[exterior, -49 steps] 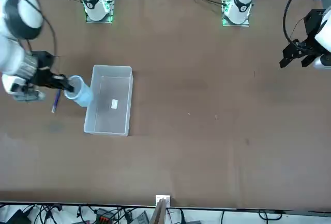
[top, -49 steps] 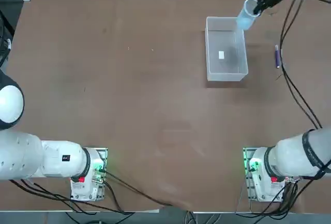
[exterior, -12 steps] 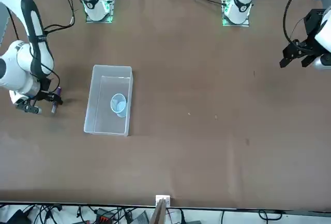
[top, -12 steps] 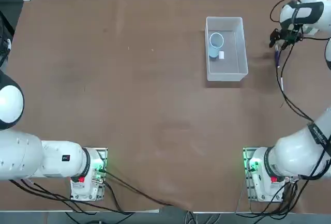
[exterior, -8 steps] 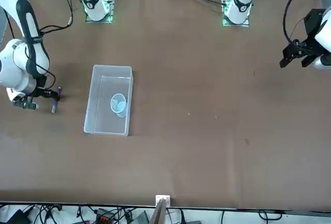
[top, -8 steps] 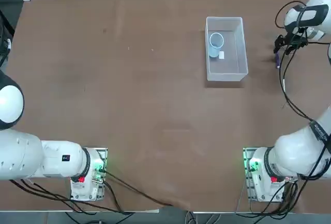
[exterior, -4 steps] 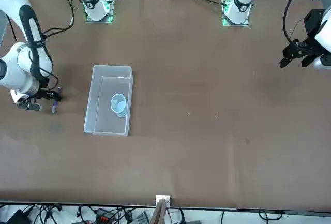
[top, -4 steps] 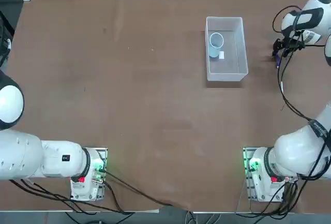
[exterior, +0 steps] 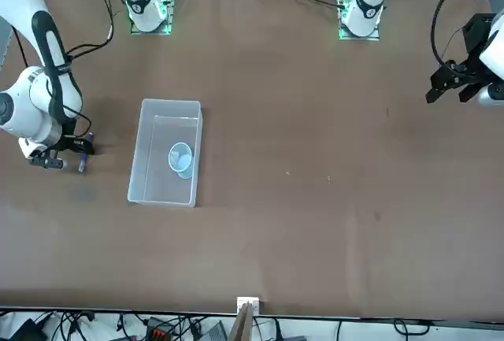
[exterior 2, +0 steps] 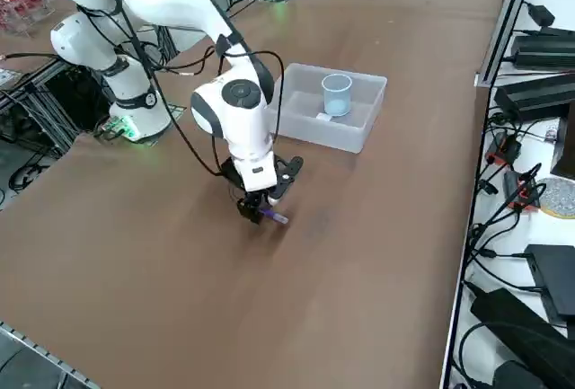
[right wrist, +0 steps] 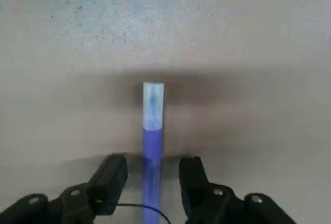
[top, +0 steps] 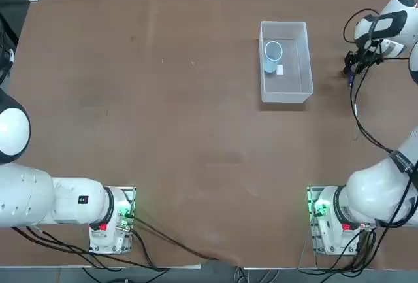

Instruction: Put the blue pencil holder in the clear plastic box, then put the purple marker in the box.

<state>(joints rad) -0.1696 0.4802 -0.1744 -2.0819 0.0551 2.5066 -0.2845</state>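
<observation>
Standing upright inside the clear plastic box (top: pixel 299 57), the blue pencil holder (top: pixel 272 56) is now seen set down, whereas six seconds earlier it was carried tilted above the box's far corner; it has not shifted over the last second and a half. The right gripper (right wrist: pixel 152 175) has since been brought away from the box to the table's right side and lowered to the brown tabletop (top: pixel 163 100), with only slight shifts over the last second. It is held spread, one finger on each side of the purple marker (right wrist: pixel 153 131), with narrow gaps showing, so the marker is straddled and not yet pinched. The marker lies flat on the table, its pale tip (right wrist: pixel 153 105) pointing away from the fingers. The box is well apart from the gripper, toward the table's middle, with bare tabletop between them. On the gripper's other side the table edge (exterior 2: pixel 467 191) is near, with cables (exterior 2: pixel 512 191) lying beyond it.
</observation>
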